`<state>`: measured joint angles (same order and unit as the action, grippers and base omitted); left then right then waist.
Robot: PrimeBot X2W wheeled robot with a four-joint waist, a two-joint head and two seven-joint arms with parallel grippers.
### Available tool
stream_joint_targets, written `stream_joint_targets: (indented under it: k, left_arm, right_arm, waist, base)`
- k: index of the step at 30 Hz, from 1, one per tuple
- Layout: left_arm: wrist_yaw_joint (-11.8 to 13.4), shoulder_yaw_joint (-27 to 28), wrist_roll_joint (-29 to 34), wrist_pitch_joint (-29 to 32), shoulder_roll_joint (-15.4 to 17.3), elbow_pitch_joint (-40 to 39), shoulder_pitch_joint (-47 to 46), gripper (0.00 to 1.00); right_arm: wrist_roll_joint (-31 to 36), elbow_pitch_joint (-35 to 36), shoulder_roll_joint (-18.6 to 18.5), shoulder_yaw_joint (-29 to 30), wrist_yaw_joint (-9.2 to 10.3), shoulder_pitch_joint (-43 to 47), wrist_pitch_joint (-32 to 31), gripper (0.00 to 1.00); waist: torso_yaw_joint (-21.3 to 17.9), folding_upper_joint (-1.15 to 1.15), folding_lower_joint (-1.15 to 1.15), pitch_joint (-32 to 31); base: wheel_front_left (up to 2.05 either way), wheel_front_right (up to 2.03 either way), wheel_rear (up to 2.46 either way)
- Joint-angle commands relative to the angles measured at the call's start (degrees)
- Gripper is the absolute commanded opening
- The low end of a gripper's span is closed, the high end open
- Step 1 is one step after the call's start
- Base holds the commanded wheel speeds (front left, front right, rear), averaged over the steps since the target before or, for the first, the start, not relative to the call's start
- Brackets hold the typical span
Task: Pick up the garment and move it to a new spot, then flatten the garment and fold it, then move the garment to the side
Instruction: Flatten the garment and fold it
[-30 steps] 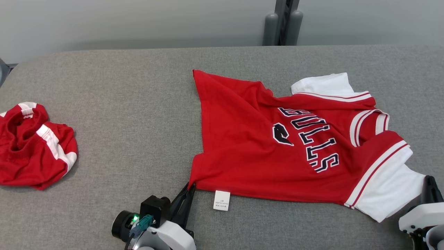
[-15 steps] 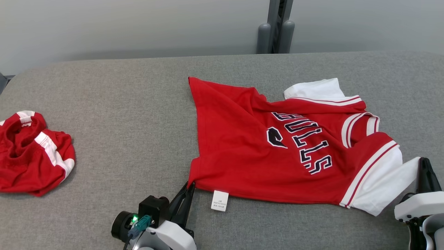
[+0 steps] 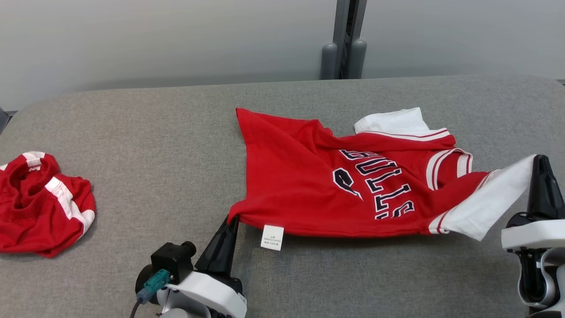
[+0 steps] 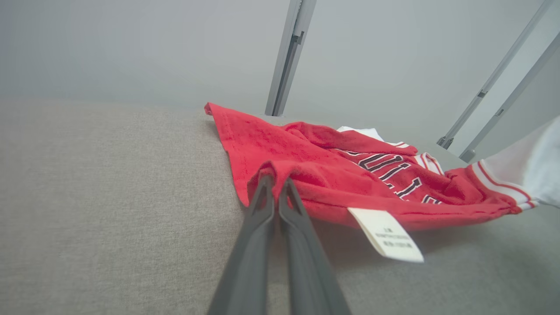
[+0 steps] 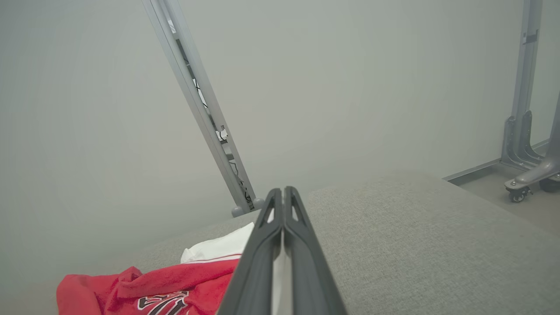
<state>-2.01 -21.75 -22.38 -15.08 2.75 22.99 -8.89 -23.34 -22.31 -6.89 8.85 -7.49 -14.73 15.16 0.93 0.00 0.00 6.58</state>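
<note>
The garment [image 3: 309, 176] is a red jersey with white sleeves and dark lettering, spread across the middle of the grey table [image 3: 154, 132]. My left gripper [image 3: 232, 217] is shut on its near hem corner, lifting that corner a little; a white care label [image 3: 271, 237] hangs beside it. In the left wrist view the red hem [image 4: 267, 168] bunches over my shut left gripper [image 4: 274, 180]. My right gripper [image 3: 539, 159] is shut on the white sleeve [image 3: 490, 203], holding it stretched above the table. The right wrist view shows white cloth pinched in my right gripper [image 5: 283, 192].
A second red and white garment [image 3: 42, 203] lies crumpled at the table's left edge. A grey post [image 3: 344, 39] stands behind the table against a pale wall. Bare table surface runs between the two garments and along the near edge.
Both grippers have risen with the cloth: the near hem corner and the white sleeve now hang off the table, and the jersey's near side is pulled taut. The head camera has also shifted.
</note>
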Motion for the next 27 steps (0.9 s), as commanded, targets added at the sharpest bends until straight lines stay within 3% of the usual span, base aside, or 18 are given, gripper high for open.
stream_joint_targets:
  k: [1, 13, 19, 27]
  left_arm:
    - [-0.4, 0.58, -2.06, -0.04, 0.25, -2.39, 0.14, 0.0]
    - [-0.65, 2.69, -5.03, -0.03, 0.25, -12.59, -3.57, 0.0]
    - [-0.6, 4.26, -6.84, 4.49, 1.18, -16.86, -11.8, 0.0]
    - [1.69, 7.87, -8.91, 11.15, 1.84, -16.84, -24.62, 0.0]
  right_arm:
    - [-1.28, 2.44, -0.86, -0.81, -0.01, 0.05, 0.08, 0.0]
    - [-4.92, 11.65, -3.46, -3.48, -0.01, -3.8, -2.74, 0.0]
    - [-6.23, 14.58, -5.2, -3.54, -0.01, -11.81, -5.96, 0.0]
    - [-5.37, 13.33, -6.87, -4.42, -0.01, -25.98, -8.77, 0.0]
  waist:
    - [-0.14, 0.0, 0.0, -0.73]
    - [-0.96, 0.0, 0.0, -3.64]
    - [-1.58, 0.0, 0.0, -4.33]
    - [-2.5, 0.0, 0.0, -5.29]
  base:
    - [0.0, 0.0, 0.0]
    - [0.0, 0.0, 0.0]
    - [0.0, 0.0, 0.0]
    - [0.0, 0.0, 0.0]
